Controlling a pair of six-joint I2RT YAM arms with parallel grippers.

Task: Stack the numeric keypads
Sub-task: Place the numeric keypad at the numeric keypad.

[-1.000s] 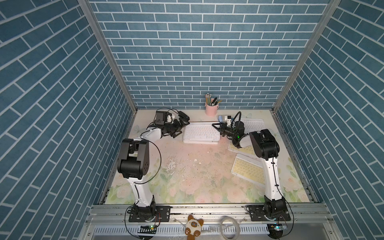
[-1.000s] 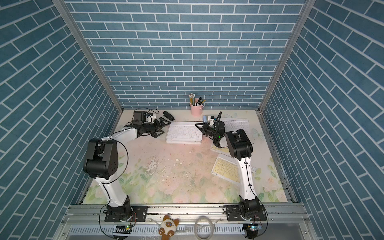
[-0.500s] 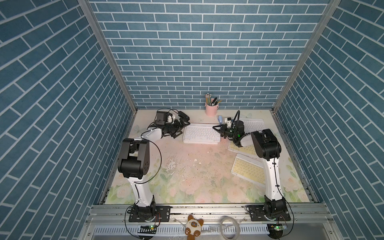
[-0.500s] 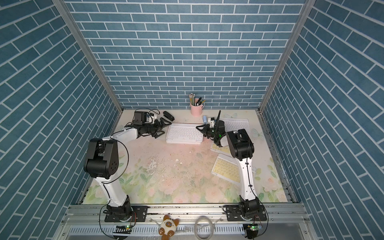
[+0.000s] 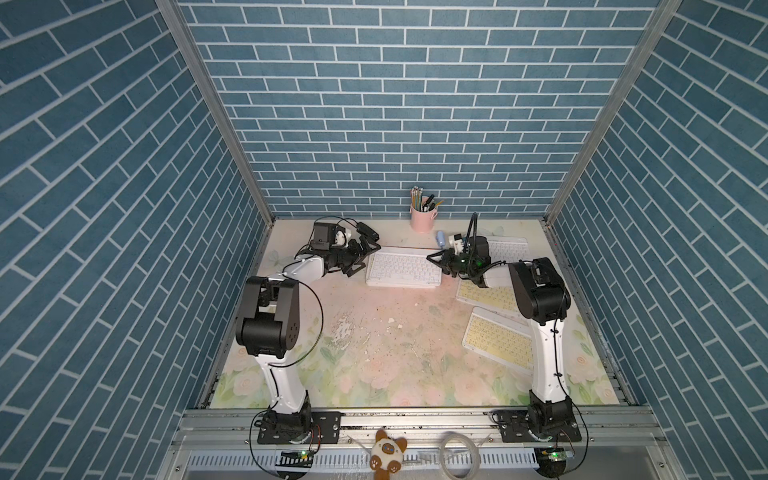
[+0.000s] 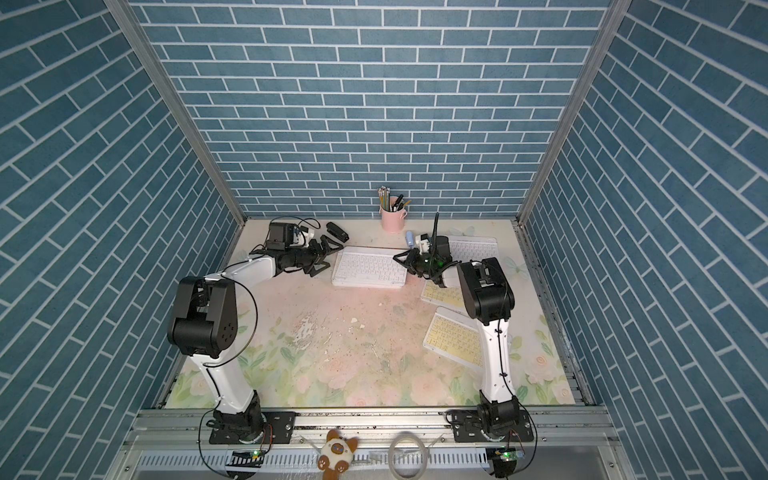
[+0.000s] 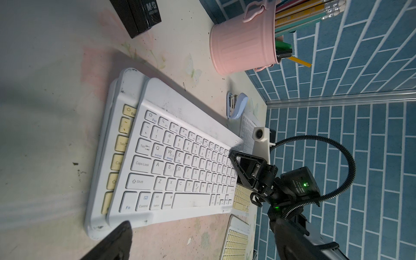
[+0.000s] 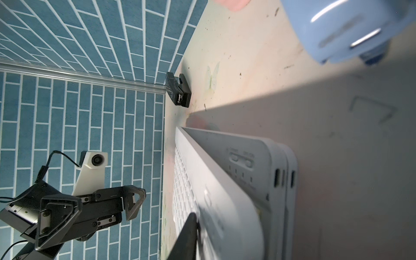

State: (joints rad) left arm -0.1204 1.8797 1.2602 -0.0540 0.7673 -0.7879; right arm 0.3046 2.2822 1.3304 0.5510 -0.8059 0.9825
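Keypad [image 7: 175,166], white, clamped by right hand [image 5: 437,261], tops yellow keypad [image 7: 117,144]; left hand [image 5: 364,257] apart.

Floral tabletop [image 5: 374,357], enclosed by blue brick-pattern walls
- Back centre: white-keyed keypad [image 5: 403,270], topmost of a low stack; right gripper [image 5: 437,262] touching its right end; left gripper [image 5: 365,259] just beside its left end, jaws apart
- Right side: yellow-keyed keypad [image 5: 486,297] partly under the right arm; second yellow-keyed keypad [image 5: 496,338] nearer the front, angled
- Back right: white keypad [image 5: 509,249], partly hidden
- Back wall: pink pencil cup [image 5: 423,218]; small blue item [image 5: 440,239] near it; small black stapler [image 5: 368,230] by the left wrist
- Front rail: plush cat [image 5: 388,455]
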